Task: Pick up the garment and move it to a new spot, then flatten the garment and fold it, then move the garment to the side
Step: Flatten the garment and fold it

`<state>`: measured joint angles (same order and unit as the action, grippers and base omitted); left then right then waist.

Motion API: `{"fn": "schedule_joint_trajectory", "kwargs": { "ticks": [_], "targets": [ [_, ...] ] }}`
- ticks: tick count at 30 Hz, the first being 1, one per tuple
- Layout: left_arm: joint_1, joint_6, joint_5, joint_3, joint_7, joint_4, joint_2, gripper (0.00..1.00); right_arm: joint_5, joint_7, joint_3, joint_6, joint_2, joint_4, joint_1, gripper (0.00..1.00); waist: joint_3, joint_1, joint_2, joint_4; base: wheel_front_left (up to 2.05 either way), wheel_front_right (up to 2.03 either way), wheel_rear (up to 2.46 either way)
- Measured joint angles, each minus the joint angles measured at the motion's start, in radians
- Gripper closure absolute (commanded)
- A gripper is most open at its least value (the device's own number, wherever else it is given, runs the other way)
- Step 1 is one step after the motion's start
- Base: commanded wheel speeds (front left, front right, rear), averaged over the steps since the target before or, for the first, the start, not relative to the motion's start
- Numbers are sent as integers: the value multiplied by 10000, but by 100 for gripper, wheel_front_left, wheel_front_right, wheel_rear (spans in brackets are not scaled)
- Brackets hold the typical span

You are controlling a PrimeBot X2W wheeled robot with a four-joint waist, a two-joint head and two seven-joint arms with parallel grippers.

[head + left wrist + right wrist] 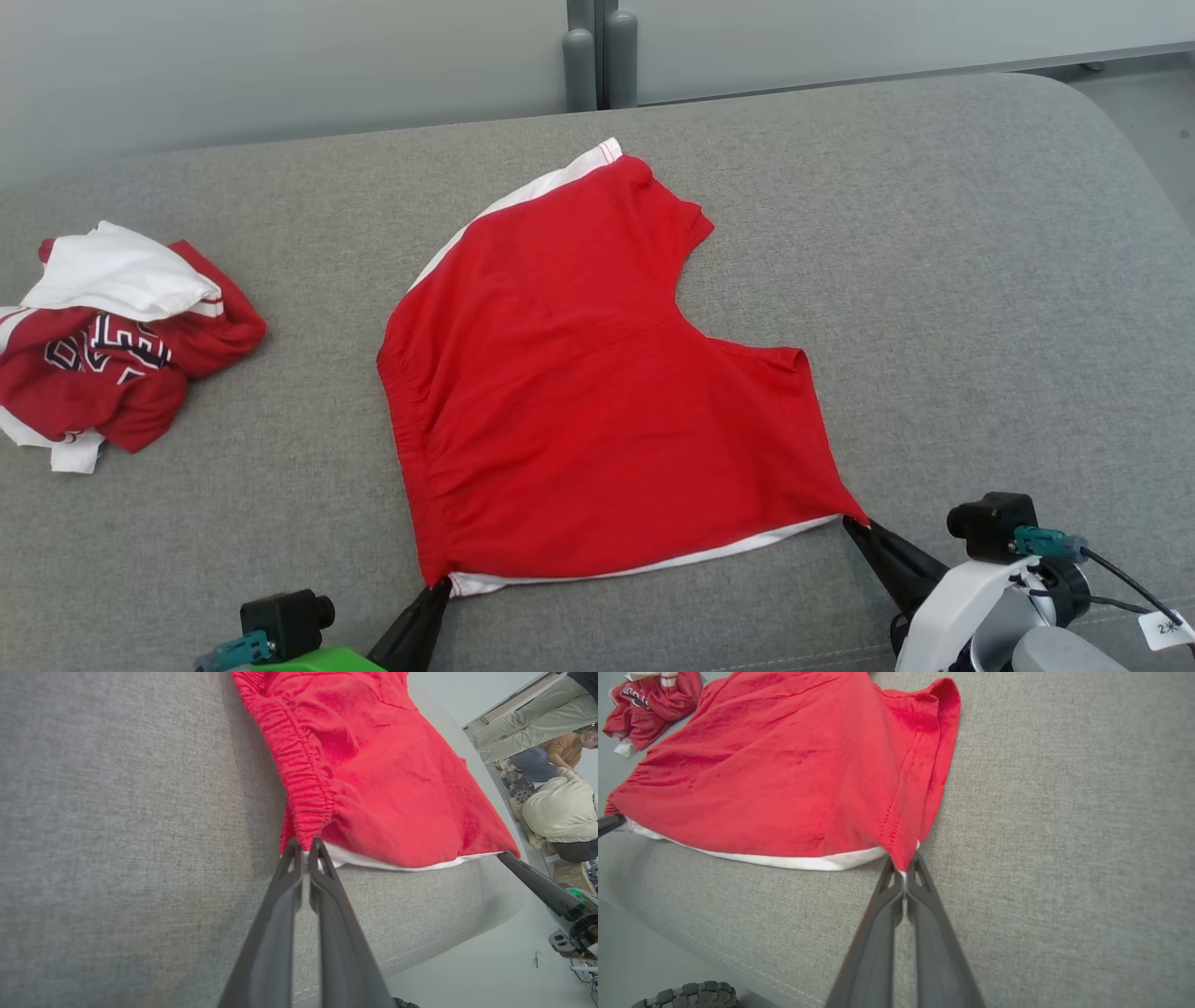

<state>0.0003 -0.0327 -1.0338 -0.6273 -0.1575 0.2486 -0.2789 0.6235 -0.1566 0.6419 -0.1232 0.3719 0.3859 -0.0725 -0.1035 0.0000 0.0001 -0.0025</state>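
red garment lies flat on the grey cushion, left tool and right tool each pinching a near corner.

Red shorts edged in white, a plain grey cushion, and at 9 o'clock a red-and-white jersey with black-and-white lettering.

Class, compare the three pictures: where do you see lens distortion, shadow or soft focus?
Head view: even, soft light; the red fabric shorts look sharp on the grey upholstered cushion. Left wrist view: the wide angle bends the cushion's edge, and a faint shadow falls beside the waistband. Right wrist view: the dark fingers look stretched toward the bottom edge.
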Motion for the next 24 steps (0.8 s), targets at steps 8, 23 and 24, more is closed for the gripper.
{"fn": "schedule_joint_trajectory", "kwargs": {
  "ticks": [8, 23, 24],
  "targets": [
    [2, 176, 127, -186, 161, -35, -84, 0, -102, -205, -4, 109, -226, 151, 62, 0, -23, 0, 0, -28, 0, 0, 0],
    [49, 861, 631, 418, -54, -995, -978, 0, -316, -508, -621, 738, 447, -186, 305, 0, -12, 1, 0, -160, 0, 0, 0],
    [48, 871, 654, 510, -165, -1060, -980, 0, -359, -556, -740, 826, 514, -253, 295, 0, 8, 0, 0, -162, 0, 0, 0]
  ]
}}
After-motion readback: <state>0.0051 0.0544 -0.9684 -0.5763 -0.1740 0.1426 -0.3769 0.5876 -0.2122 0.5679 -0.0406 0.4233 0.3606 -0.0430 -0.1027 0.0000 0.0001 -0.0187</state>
